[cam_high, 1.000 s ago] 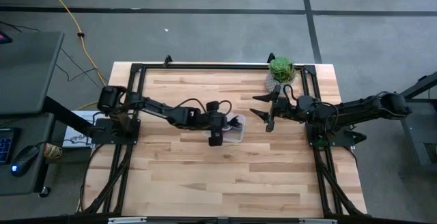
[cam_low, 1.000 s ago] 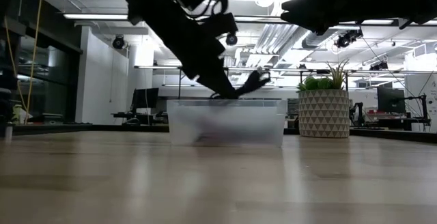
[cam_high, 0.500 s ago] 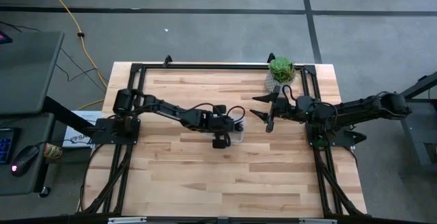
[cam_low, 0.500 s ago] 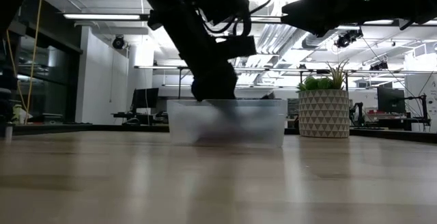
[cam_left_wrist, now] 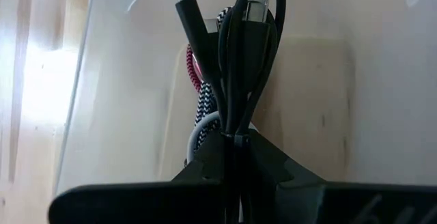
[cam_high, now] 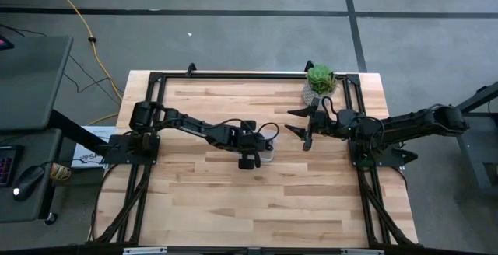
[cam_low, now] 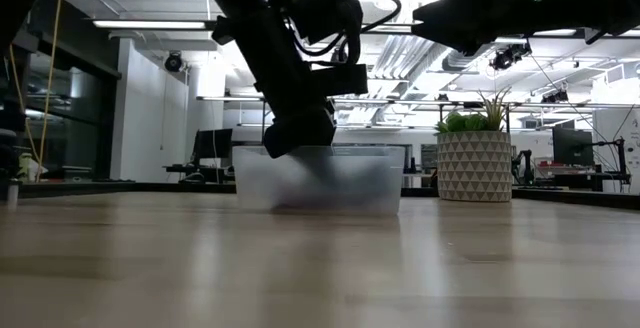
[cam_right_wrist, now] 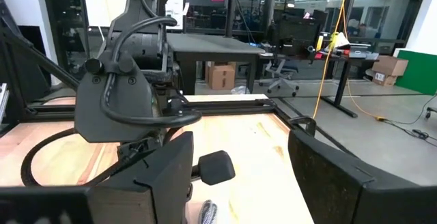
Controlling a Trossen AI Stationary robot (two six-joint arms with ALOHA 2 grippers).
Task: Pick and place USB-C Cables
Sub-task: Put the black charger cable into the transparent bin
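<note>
My left gripper (cam_high: pixel 259 148) reaches down into a clear plastic bin (cam_low: pixel 320 178) at mid-table and is shut on a black USB-C cable bundle (cam_left_wrist: pixel 249 53). Under that bundle, inside the bin, lie a dark red braided cable (cam_left_wrist: pixel 193 67), a black-and-white braided one (cam_left_wrist: pixel 205 104) and a grey one (cam_left_wrist: pixel 200 134). In the low view the bin's frosted wall hides the fingers. My right gripper (cam_high: pixel 294 121) hovers open to the right of the bin, level, with nothing between its fingers (cam_right_wrist: pixel 164 176). My left gripper pinches the black bundle's lower end (cam_left_wrist: pixel 232 134) between its two fingers (cam_left_wrist: pixel 273 162). The fingers slant down from the table's left. The looped cable and its plug stick out past the fingertips into the bin; whether it rests on the other cables I cannot tell.
A potted plant (cam_high: pixel 320 80) in a patterned pot (cam_low: pixel 475 163) stands at the far right, just behind my right gripper. A black frame (cam_high: pixel 233 75) runs around the table's edges. Bare wood (cam_high: pixel 257 208) lies on the near side of the bin.
My left gripper has sunk from above the bin's rim down into the bin with the black bundle and has tipped more steeply downward. The bin has slid a little toward the table's left.
</note>
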